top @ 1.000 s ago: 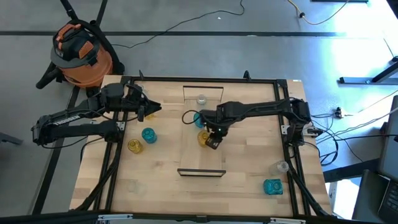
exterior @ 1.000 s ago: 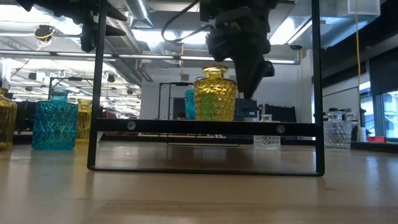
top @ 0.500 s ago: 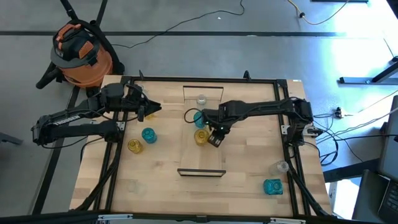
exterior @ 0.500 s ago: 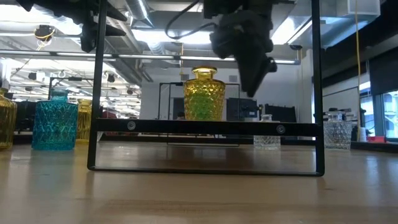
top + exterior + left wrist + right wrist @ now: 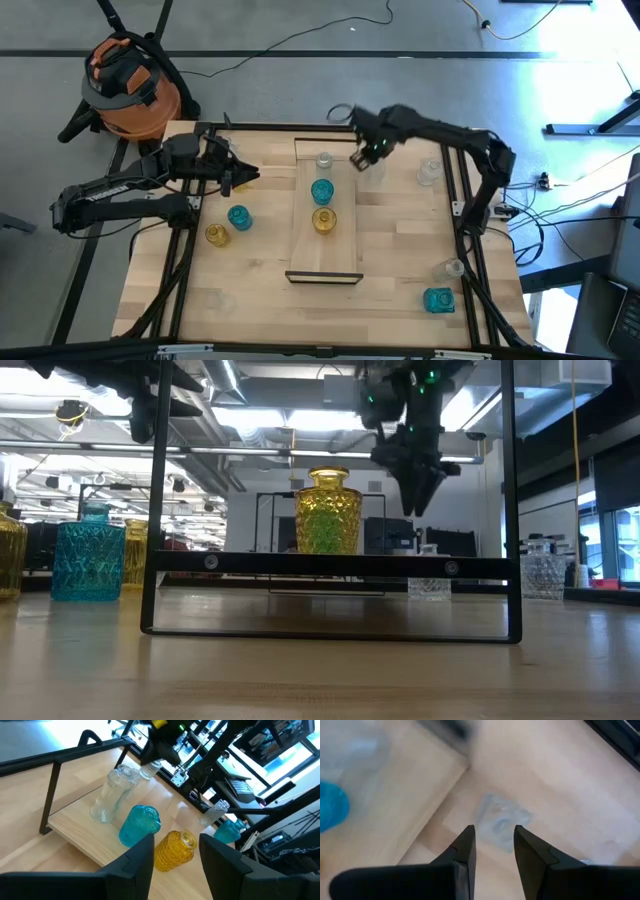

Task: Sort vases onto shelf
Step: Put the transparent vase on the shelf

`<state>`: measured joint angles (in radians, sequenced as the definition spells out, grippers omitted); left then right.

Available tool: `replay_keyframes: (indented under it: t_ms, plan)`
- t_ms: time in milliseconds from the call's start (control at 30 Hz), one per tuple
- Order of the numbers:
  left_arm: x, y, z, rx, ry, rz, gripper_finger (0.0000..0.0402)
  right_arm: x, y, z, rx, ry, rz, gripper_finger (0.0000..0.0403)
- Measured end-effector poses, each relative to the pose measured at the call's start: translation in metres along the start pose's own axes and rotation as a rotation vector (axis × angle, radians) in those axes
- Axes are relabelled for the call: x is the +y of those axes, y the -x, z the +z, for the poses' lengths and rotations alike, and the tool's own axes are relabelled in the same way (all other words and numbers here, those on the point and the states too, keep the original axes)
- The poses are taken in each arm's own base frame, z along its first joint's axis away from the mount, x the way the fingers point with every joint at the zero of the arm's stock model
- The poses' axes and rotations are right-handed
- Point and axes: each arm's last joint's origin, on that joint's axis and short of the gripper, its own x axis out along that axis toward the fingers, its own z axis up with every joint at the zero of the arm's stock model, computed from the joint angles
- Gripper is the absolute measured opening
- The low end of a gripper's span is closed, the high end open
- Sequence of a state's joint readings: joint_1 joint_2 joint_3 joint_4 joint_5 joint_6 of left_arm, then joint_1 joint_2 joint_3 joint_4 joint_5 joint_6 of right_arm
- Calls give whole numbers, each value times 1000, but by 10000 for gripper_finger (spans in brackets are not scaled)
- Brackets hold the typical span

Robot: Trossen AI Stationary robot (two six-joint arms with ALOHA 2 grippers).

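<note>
The shelf [image 5: 345, 255] is a pale board in the middle of the table. A clear vase [image 5: 323, 160], a teal vase [image 5: 322, 191] and an amber vase [image 5: 323, 220] stand in a row on it. The amber vase [image 5: 328, 510] stands upright on its base. My right gripper [image 5: 362, 160] hovers open and empty near the shelf's far right corner. It is above a clear vase [image 5: 502, 822] that stands on the table. My left gripper [image 5: 250, 178] waits open at the table's left, facing the shelf [image 5: 75, 827].
On the table left of the shelf stand a teal vase [image 5: 238, 216] and an amber vase [image 5: 217, 235]. A clear vase [image 5: 428, 172] stands at the far right. A clear vase [image 5: 454, 267] and a teal vase [image 5: 438, 299] stand near the right front corner. An orange vacuum [image 5: 130, 85] sits beyond the table.
My right gripper has drawn away from the amber vase on the shelf. It has risen and swung toward the table's far edge, to the right of the shelf's far end. The amber vase shifted slightly toward the left on the board and stands free.
</note>
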<state>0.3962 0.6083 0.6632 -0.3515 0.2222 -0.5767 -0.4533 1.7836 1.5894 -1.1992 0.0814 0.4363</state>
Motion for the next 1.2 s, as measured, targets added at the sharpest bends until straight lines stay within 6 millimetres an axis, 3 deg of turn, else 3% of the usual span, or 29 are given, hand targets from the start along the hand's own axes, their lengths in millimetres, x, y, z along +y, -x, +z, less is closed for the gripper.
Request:
replay_keyframes:
  t_ms: [133,267,1033,1133,1200]
  plan:
    - [0,0,0,-7,24,10,149,-29,-2,12,19,-62,28,95]
    - [1,0,1,-19,24,29,149,-38,-5,15,34,-47,28,95]
    - [3,0,2,-60,46,87,149,-22,-64,19,255,74,-13,94]
    - [3,0,2,-60,49,87,149,-21,-69,18,249,84,12,72]
    - [3,0,2,-60,49,87,149,-21,-71,18,257,84,30,35]
